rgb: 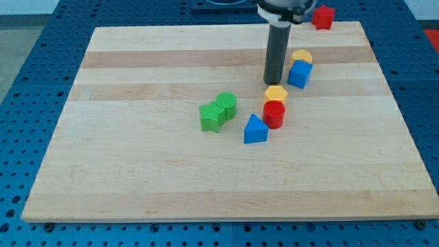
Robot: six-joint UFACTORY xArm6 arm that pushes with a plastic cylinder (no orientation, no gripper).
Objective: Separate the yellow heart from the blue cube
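Observation:
The blue cube (pixel 300 74) sits on the wooden board (pixel 137 171) at the view's upper right. A yellow block (pixel 301 57), likely the heart, touches the cube's top side. My tip (pixel 274 81) is the lower end of the dark rod, just left of the blue cube with a small gap, and just above a second yellow block (pixel 276 93).
A red cylinder (pixel 274 114) sits right below the second yellow block, with a blue triangular block (pixel 255 130) at its lower left. Two green blocks (pixel 218 113) lie together near the middle. A red block (pixel 323 16) sits at the board's top edge.

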